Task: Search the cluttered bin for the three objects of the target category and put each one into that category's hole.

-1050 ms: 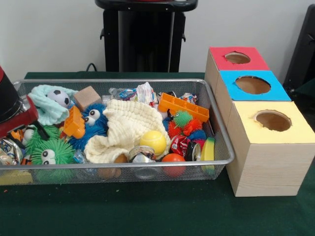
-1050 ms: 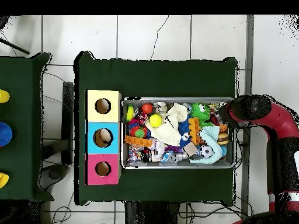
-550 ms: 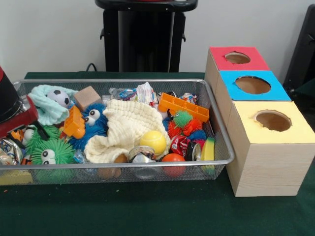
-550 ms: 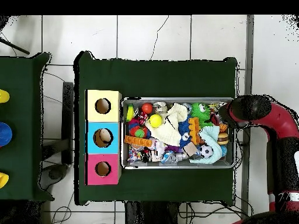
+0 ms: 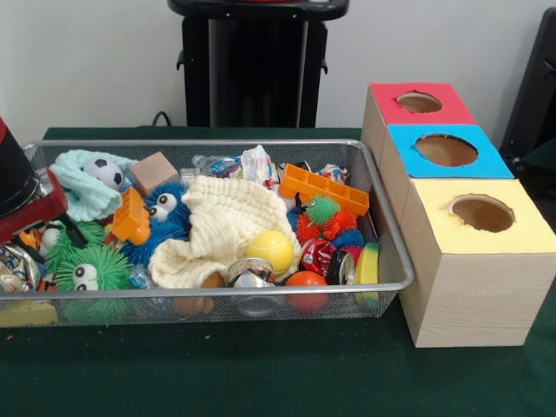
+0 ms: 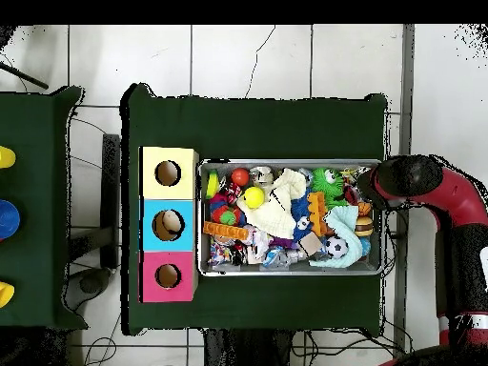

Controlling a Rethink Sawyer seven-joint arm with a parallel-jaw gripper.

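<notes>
Front view: you see no difference from half a second or a full second back; the arm (image 5: 24, 187) sits at the same spot over the end of the wire bin (image 5: 217, 291) farthest from the boxes, and nothing in the clutter has shifted. Your claw is hidden behind the arm's wrist in the overhead view, but it is open and not gripping anything.

Judgement: you are paused mid-search, with no item lifted clear.

Contents near the arm: green googly-eyed puffer (image 5: 87, 271), blue furry toy (image 5: 165, 213), orange block (image 5: 132, 217), small soccer ball (image 5: 106, 172). A cream cloth (image 5: 221, 226) covers the middle; a yellow ball (image 5: 271, 249) lies below it.

Overhead view: the blue box's hole (image 6: 168, 224) shows something pale inside; the yellow hole (image 6: 168, 172) and red hole (image 6: 168, 275) look dark. The target category is not evident, so candidates remain in the bin on the desk (image 5: 261, 373).
</notes>
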